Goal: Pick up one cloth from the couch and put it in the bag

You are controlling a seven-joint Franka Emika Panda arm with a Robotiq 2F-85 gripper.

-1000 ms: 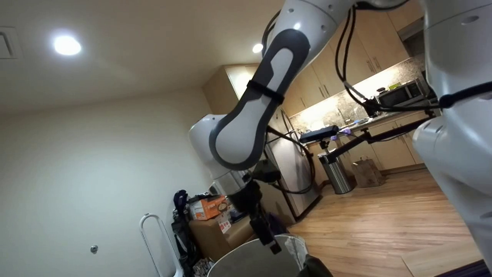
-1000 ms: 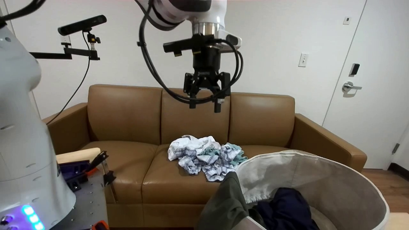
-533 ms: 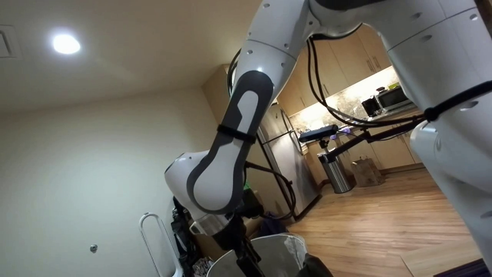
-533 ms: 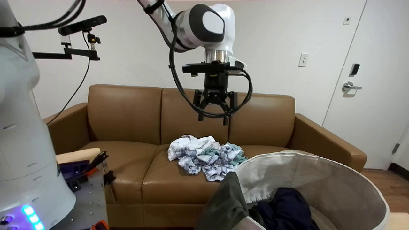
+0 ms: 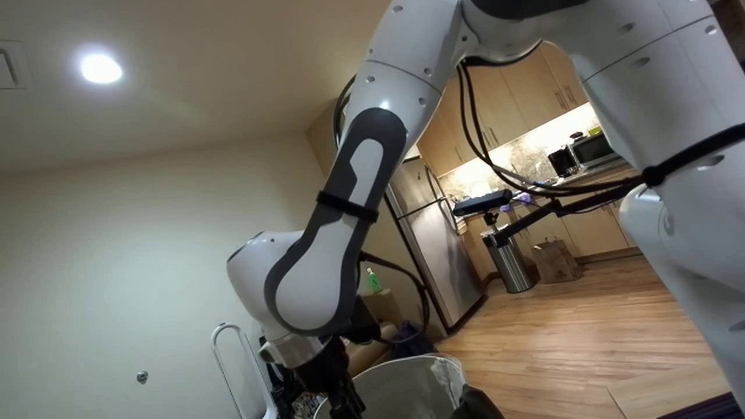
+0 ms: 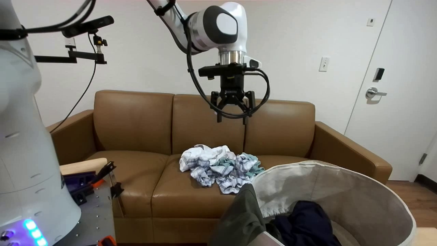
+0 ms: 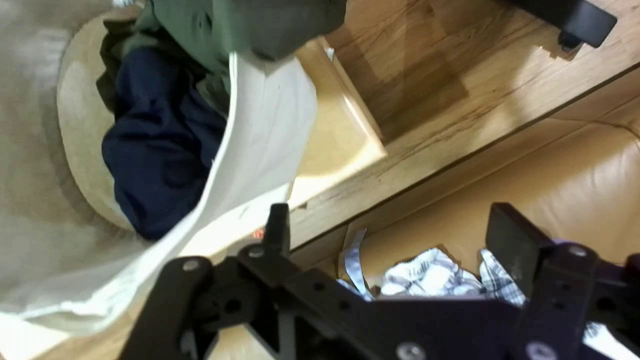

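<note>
Gripper (image 6: 232,120), one: hanging in the air, pointing down, its two fingers (image 7: 278,227) standing wide apart and holding nothing.

Cloths (image 7: 432,275), crumpled together, white, checked and teal: lying on the seat of the couch (image 6: 136,177), lower than the fingers and well apart from them. In the wrist view we are seeing them partly behind the gripper, spreading past the finger farther from the bag (image 6: 358,201); whether they are lying squarely underneath, we are leaving undecided. In an exterior view the heap (image 6: 222,167) is running mostly sideways, showing no single long axis.

Bag, one, light grey: standing open in front of the couch, a dark blue cloth (image 6: 304,222) lying inside.

We are judging that the coming move is calling for descent onto one fold, clear of the bag's rim.
</note>
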